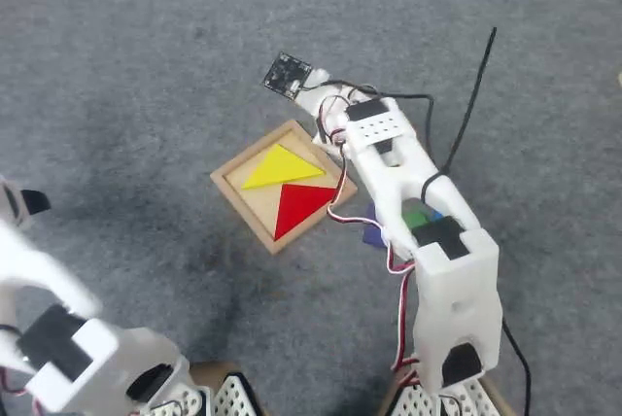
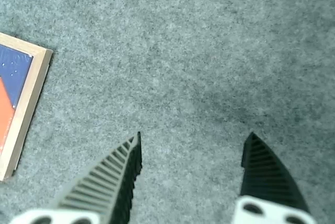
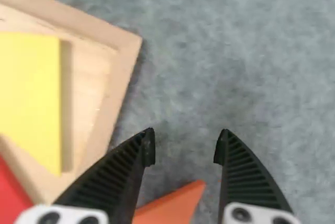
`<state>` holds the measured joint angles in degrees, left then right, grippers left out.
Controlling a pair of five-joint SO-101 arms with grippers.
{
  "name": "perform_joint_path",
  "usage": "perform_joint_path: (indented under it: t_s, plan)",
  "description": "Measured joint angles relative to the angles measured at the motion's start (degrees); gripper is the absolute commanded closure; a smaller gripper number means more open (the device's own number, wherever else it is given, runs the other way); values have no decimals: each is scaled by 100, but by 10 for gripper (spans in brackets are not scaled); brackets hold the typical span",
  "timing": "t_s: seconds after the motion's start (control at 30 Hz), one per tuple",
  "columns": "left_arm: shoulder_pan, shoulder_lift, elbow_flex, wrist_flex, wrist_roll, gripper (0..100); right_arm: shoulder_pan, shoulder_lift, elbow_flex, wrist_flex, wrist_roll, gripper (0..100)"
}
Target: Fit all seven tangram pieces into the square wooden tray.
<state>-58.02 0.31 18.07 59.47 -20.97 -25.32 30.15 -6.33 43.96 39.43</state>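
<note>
L arm (image 1: 68,343), white, sits nearest, low at the near-left of the grey carpet-like table cover (image 1: 146,95). L gripper (image 2: 193,140) hangs over bare cover, jaws spread wide, nothing btw them. Beside it in the L wrist view is the edge of a flat wooden-framed panel (image 2: 29,93) w/ a blue + orange face; can't tell what it is.

R arm (image 1: 428,212), white w/ red + black wires, runs from the near-right base out toward mid-table. Under its mid section, flat on the cover, are a green flat piece (image 1: 416,217) and a purple flat piece (image 1: 371,235). Both are mostly hidden by the arm, shapes unclear, both outside the tray and near its right side.

Farther out is the square wooden tray (image 1: 255,207), mid-table, turned corner-on like a diamond. Inside lie 2 pieces: a yellow triangle piece (image 1: 279,167) in the far half and a red triangle piece (image 1: 299,204) toward the near-right edge. They sit close together, w/ a strip of wood floor btw the yellow one and the rim.

R gripper (image 3: 186,143) is at the tray's far-right side, just outside the rim. Its jaws are parted and hold nothing, tips over the cover. An orange flat piece w/ a pointed tip (image 3: 172,203) lies on the cover under it, btw the jaw roots, just beside the rim, ungripped.

Farthest is a small black camera board (image 1: 287,74) on the R wrist, past the tray's far corner. A black cable (image 1: 471,105) trails far-right.
</note>
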Motion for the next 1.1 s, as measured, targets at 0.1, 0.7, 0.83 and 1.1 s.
perform_joint_path:
  t_s: [0.1, 0.7, 0.83, 1.1]
  plan:
    - [0, 0, 0, 0, 0, 700, -299, -9, -9, 440, -79, 800]
    - [0, 0, 53, 0, -53, 700, -1574, -229, 888, -211, -114, 800]
    - [0, 9, 70, 0, -53, 700, -1582, -79, 651, -44, -114, 800]
    - [0, 9, 70, 0, -53, 700, -1688, -299, 668, 132, -105, 797]
